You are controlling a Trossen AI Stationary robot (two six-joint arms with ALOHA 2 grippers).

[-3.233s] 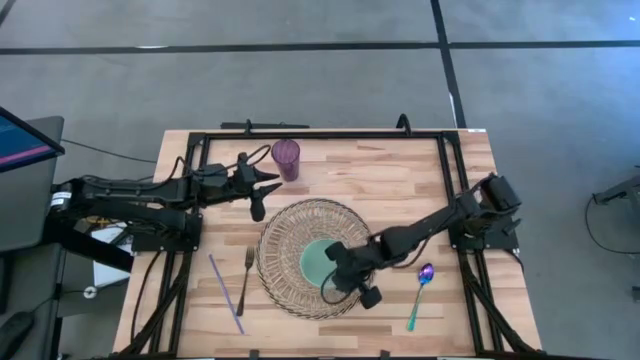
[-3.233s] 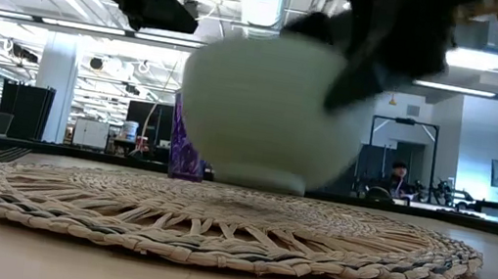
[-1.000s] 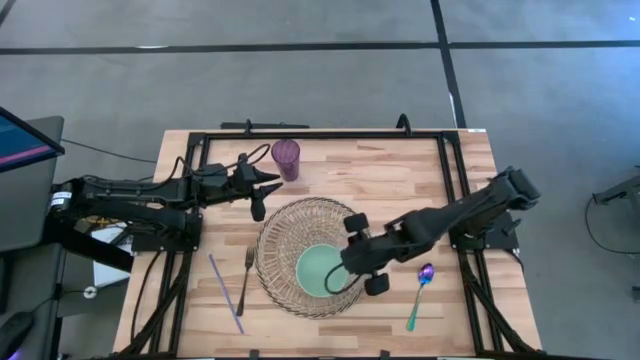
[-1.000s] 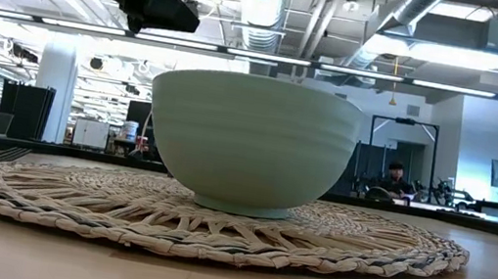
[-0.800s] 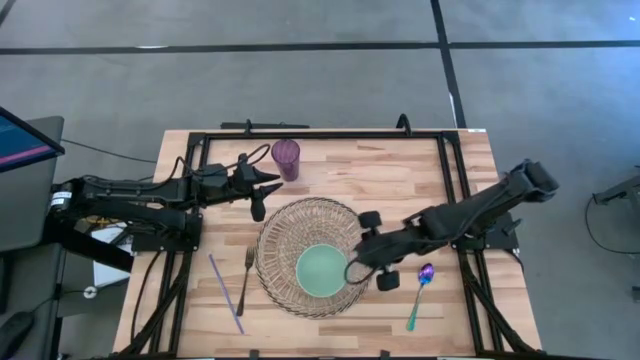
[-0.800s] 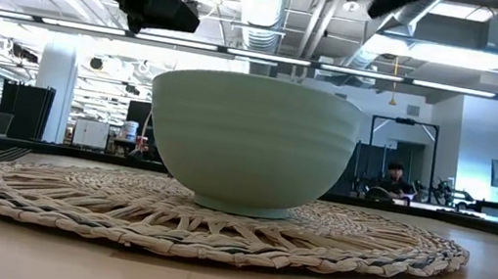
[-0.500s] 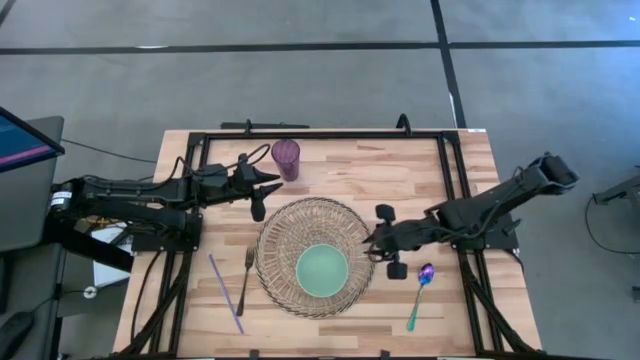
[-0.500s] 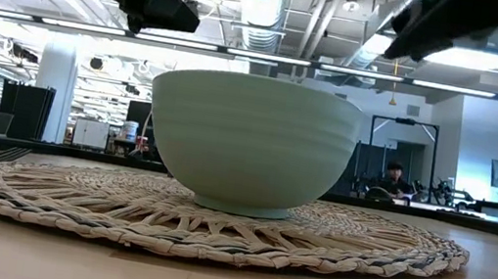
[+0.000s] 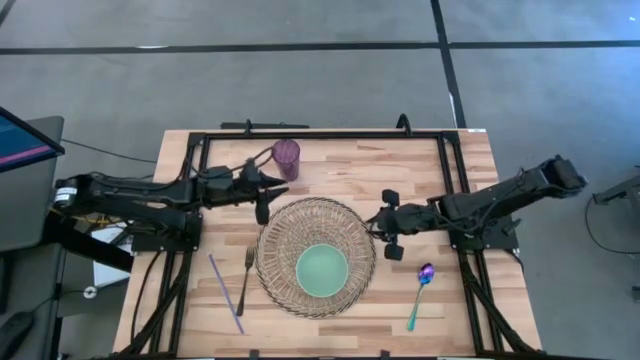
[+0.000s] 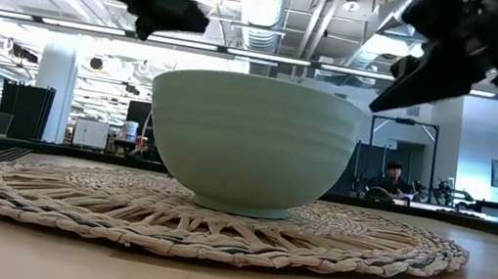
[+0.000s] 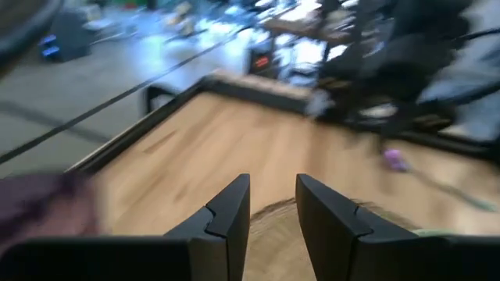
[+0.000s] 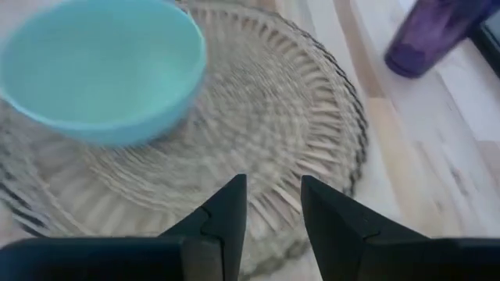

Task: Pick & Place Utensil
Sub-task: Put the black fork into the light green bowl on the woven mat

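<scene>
A pale green bowl (image 9: pixel 322 270) stands on a round woven placemat (image 9: pixel 280 235) in the middle of the table. A fork (image 9: pixel 246 275) and a thin purple stick (image 9: pixel 225 293) lie left of the mat. A spoon (image 9: pixel 420 296) with a purple bowl and green handle lies to the mat's right. My right gripper (image 9: pixel 380 225) hovers open at the mat's right edge, above and beyond the spoon; its wrist view looks over the bowl (image 12: pixel 101 70). My left gripper (image 9: pixel 270 195) hovers open at the mat's far left edge, beside a purple cup (image 9: pixel 286 157).
The purple cup stands at the table's far edge, close to my left gripper. A black frame (image 9: pixel 320 134) runs around the table's edges. Bare wood shows far right of the mat and along the near edge.
My right gripper has drawn back from over the bowl, going toward the table's right and far side, and now hovers at the mat's right edge with its fingers opened. The bowl has been set down on the mat. My left gripper has shifted slightly toward the mat.
</scene>
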